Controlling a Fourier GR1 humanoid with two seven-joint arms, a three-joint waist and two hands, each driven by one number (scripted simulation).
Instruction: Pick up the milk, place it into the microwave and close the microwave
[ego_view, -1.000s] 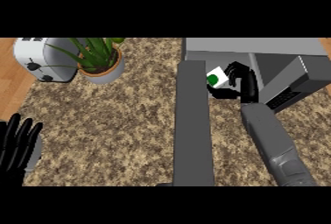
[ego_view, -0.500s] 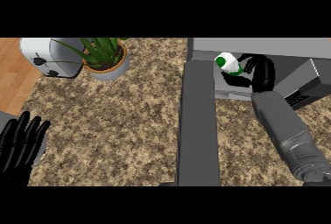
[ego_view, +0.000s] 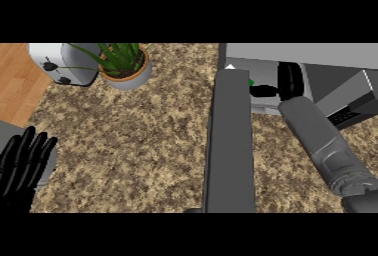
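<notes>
**Milk inside the open microwave, left hand resting at the lower left**

The microwave (ego_view: 310, 52) sits in the upper right of the frame with its door (ego_view: 230, 145) swung open. The door shows as a long grey slab that runs from the microwave's front down the middle of the frame to the lower edge.

The right forearm (ego_view: 325, 145) comes up from the lower right, and the right hand (ego_view: 289, 80) is inside the microwave's opening. Its dark fingers and thumb are both to the right of the milk (ego_view: 252, 82), the thumb pointing left towards it, so the hand is not closed round the carton. The milk is inside the opening, just right of the door's upper end. The door and the hand hide most of it, leaving only a green patch and a bit of white. Whether it rests on the microwave's floor cannot be told.

The left hand (ego_view: 26, 165) shows at the lower left edge, well apart from the microwave. Its fingers are straight, pointing up, and hold nothing.

In the upper left a toaster (ego_view: 63, 62) stands on the speckled counter (ego_view: 140, 145). Just to its right is a potted plant (ego_view: 122, 62) with long green leaves. A strip of wooden floor (ego_view: 15, 80) shows along the left edge.
</notes>
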